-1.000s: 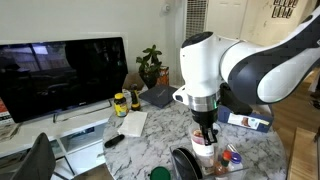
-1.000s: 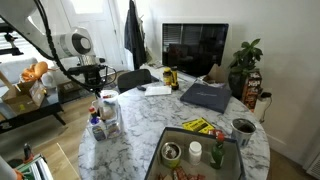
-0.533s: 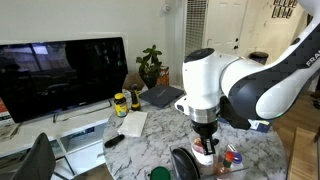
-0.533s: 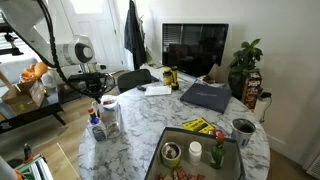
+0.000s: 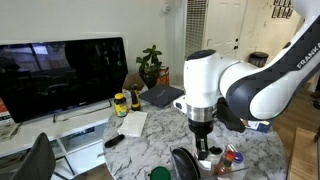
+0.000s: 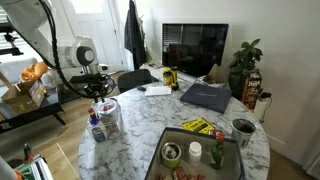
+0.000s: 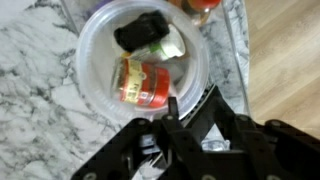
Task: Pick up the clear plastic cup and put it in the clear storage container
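Observation:
The clear plastic cup (image 7: pixel 105 55) is seen from above in the wrist view, upright, with a red-labelled jar inside it. My gripper (image 7: pixel 190 105) is opening at the cup's rim, with one finger inside it and one outside. In both exterior views my gripper (image 5: pixel 203 140) (image 6: pixel 103 93) points straight down with the cup (image 5: pixel 207 155) (image 6: pixel 108 106) low inside the clear storage container (image 5: pixel 228 163) (image 6: pixel 101 130) at the table's edge. The container holds small bottles and jars.
The marble table (image 7: pixel 40 60) carries a dark bowl (image 5: pixel 183 164), a yellow-labelled jar (image 5: pixel 120 103), a closed laptop (image 6: pixel 208 95) and a tray (image 6: pixel 200 160) of small things. A blue-edged box (image 5: pixel 250 123) lies behind the arm. A TV (image 5: pixel 60 75) stands beyond.
My gripper has come down a little with the cup. Nothing else on the table has moved.

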